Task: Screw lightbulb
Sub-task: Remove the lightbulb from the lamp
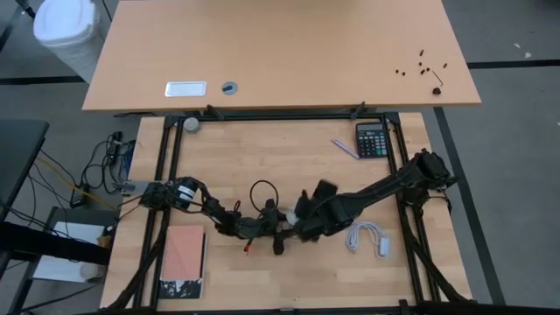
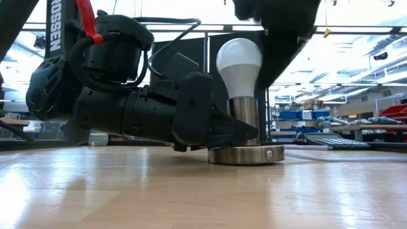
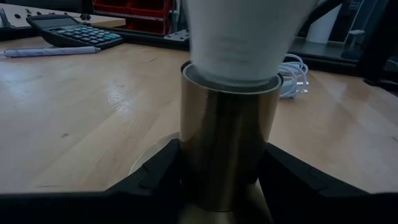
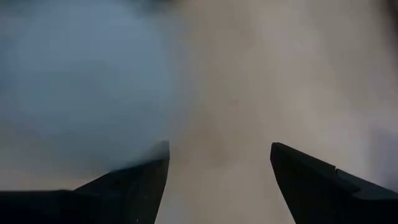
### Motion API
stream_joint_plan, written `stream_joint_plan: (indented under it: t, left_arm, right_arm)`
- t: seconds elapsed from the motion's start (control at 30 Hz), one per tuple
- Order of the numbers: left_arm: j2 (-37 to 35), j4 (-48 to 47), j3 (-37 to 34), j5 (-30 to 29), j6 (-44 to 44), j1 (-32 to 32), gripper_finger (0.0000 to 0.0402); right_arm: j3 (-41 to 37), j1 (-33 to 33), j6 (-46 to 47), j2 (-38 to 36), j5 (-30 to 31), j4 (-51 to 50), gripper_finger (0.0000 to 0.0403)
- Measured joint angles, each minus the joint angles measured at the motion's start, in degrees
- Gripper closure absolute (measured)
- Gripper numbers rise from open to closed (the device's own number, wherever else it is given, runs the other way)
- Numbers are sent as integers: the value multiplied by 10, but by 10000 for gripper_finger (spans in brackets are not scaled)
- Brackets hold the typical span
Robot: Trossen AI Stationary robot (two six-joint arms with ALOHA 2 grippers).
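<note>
The lightbulb (image 2: pixel 238 63) stands upright in the brass socket (image 2: pixel 245 124), whose round base (image 2: pixel 246 154) rests on the desk (image 2: pixel 203 191). The left gripper (image 3: pixel 227 180) lies low on the desk with its jaws closed around the socket's barrel just below the bulb. The right gripper (image 4: pixel 219 180) hangs just beside the bulb with its jaws spread apart, holding nothing.

Left pincer (image 3: pixel 227 186): clamps the socket's brass sleeve (image 3: pixel 227 143), closing off both its flanks.
Above it: lightbulb (image 2: pixel 239 62), with the right pincer (image 2: pixel 275 25) beside the globe.
Beyond: bare desk (image 3: pixel 93 118) towards calculator (image 3: pixel 74 31) and white cable (image 3: pixel 295 78).
</note>
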Motion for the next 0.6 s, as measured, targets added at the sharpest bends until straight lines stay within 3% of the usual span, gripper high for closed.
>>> stream_joint_plan:
  t: [0.1, 0.17, 0.33, 0.5, 0.6]
  left_arm:
    - [0, 0, 0, 0, 1, 0, 212]
    - [0, 0, 0, 0, 1, 0, 212]
    - [0, 0, -1, 0, 1, 0, 212]
    - [0, 0, -1, 0, 1, 0, 212]
    - [0, 1, -1, 0, 1, 0, 212]
  right_arm:
    - [0, -8, 70, -1, 74, -103, 114]
    - [0, -8, 87, -2, 78, -133, 114]
    - [0, 13, 13, -1, -37, -51, 112]
    - [0, 31, -37, -1, -20, 74, 114]
    - [0, 25, -48, -1, 13, 85, 114]
